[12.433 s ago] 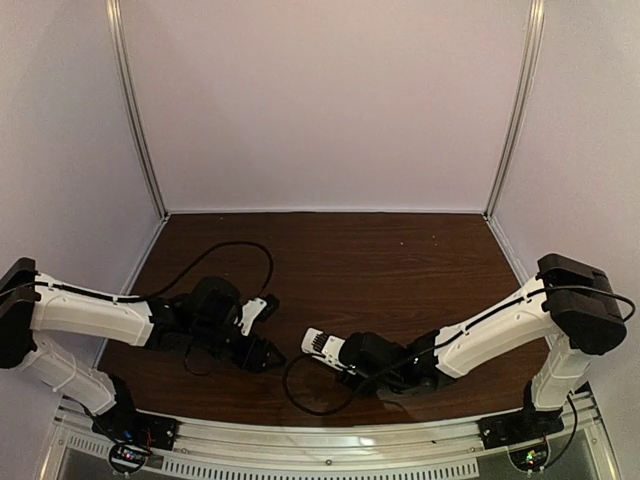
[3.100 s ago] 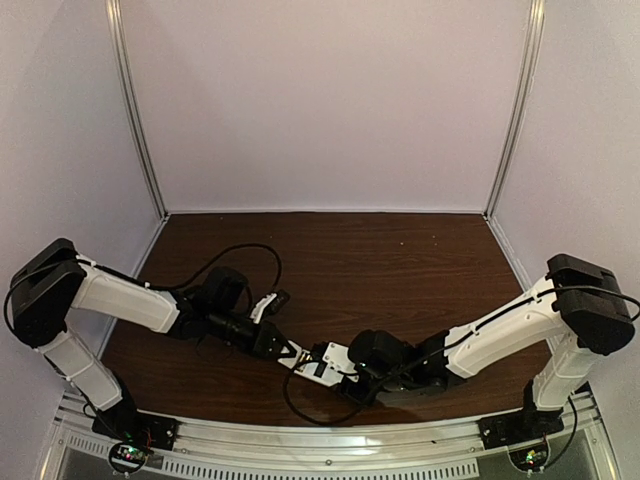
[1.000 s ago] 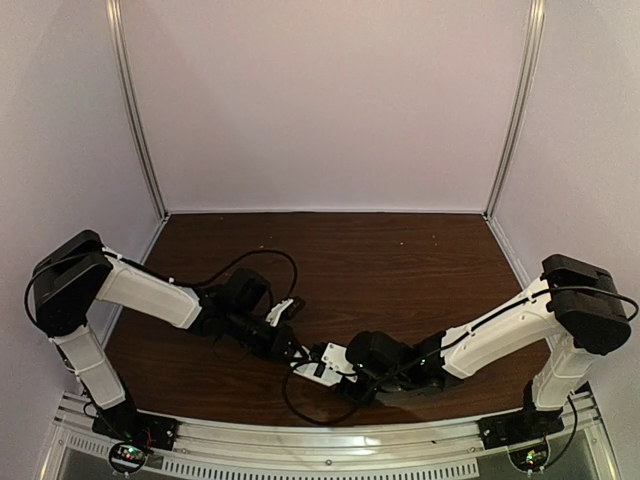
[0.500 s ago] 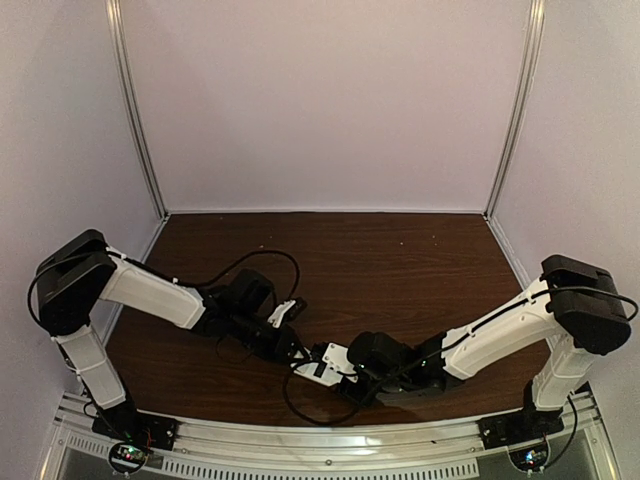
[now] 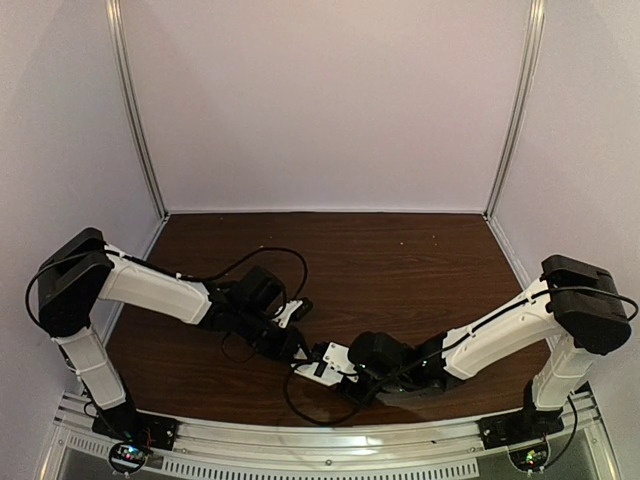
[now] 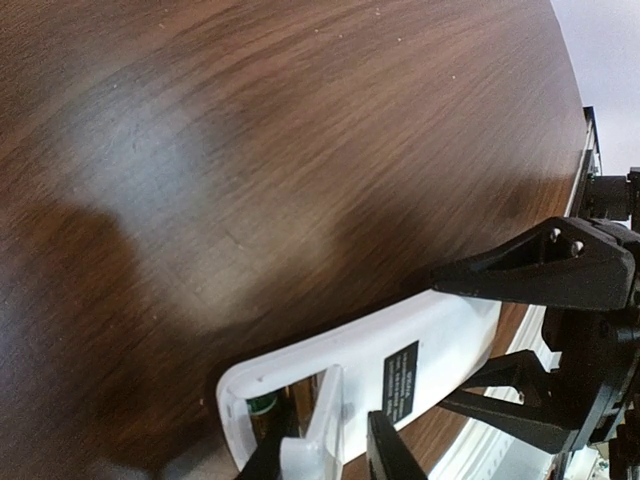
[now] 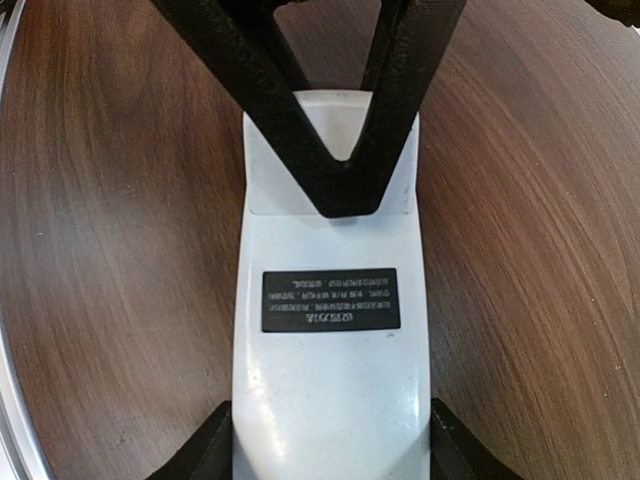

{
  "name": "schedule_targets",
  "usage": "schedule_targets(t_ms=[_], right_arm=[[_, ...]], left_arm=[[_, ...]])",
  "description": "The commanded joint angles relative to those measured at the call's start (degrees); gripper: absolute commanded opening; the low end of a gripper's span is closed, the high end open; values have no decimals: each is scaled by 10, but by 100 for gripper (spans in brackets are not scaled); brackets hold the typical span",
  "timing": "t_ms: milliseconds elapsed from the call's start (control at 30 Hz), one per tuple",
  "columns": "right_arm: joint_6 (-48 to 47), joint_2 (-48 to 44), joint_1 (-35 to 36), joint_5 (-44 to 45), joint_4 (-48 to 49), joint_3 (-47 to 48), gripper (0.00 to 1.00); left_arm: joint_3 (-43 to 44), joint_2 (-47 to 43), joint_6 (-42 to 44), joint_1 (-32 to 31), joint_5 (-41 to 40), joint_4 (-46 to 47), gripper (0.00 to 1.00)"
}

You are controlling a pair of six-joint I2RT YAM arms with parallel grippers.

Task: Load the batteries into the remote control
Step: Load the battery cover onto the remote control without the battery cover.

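White remote control (image 7: 330, 400), black label (image 7: 331, 300), dark brown wood-grain table (image 7: 100, 250)

White-shelled left arm (image 5: 150, 290) and right arm (image 5: 500, 325), black joints; thin black cables (image 5: 270, 249) loop beyond the silver front rail (image 5: 330, 445); black triangular fingers (image 6: 560, 270).

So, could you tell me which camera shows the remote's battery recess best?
Left wrist: the recess lies open at the remote's near end, by the left gripper. The right wrist shows the labelled back, that end hidden behind the left gripper. The top view shows only a small white shape.
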Motion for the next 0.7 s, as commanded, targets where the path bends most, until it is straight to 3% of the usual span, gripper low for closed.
schedule_targets(t_ms=[0,667], right_arm=[[-8,-14,3,10,49,-1,0],[-8,-27,3,12,61,-16,0]], left_arm=[[6,12,22,-4,-74,-79,26],[52,-52,33,-8,-112,-135,32]])
